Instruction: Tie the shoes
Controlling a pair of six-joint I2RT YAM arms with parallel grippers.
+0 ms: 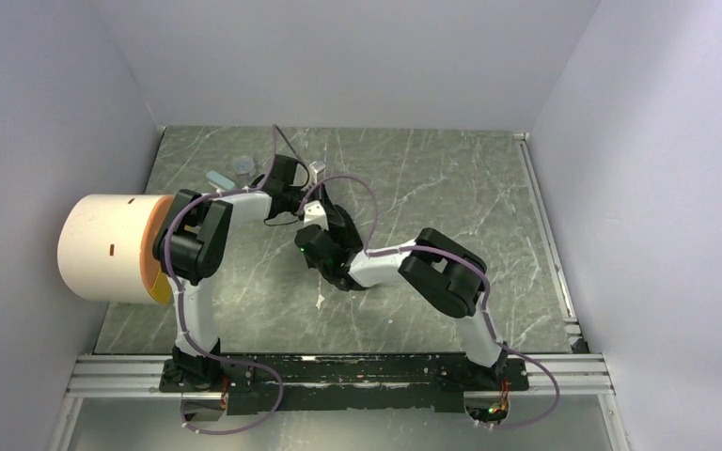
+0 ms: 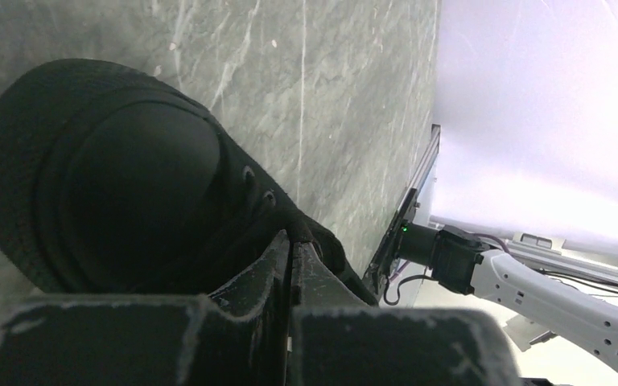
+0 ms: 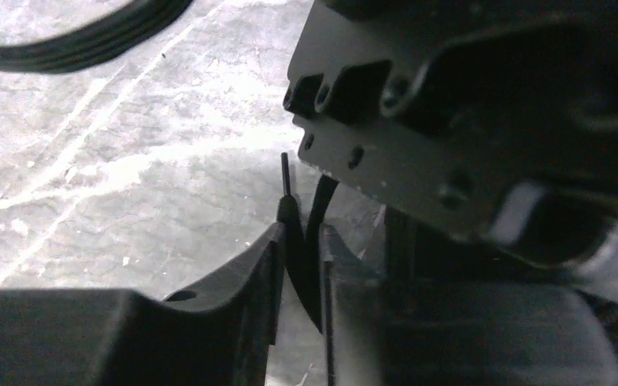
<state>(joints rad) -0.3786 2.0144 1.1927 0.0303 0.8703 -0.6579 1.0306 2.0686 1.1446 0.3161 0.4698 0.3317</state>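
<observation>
The left arm (image 1: 193,240) rises from its base at the near edge, bends at an elbow beside a large white cylinder (image 1: 103,249), and sends its forearm rightward and away to a wrist over the far-left middle of the green marbled table (image 1: 432,188). The right arm (image 1: 442,272) leans in from the other side, its elbow raised and its forearm running left and slightly away, so that both wrists meet at one spot and hide most of what lies under them in the overhead view. The black shoe (image 2: 105,177) sits there on the table; the left wrist camera shows its rounded toe cap and eyelets close up, sole down. The left gripper (image 2: 291,253) points down at the lacing area with its fingers pressed flat together, and whether any lace is caught between them cannot be told. The right gripper (image 3: 300,237) is just beside the left gripper's dark body, its jaws still closing around a thin black lace (image 3: 290,211), whose stiff tip stands up above the fingertips while the strand runs down between the pads.
</observation>
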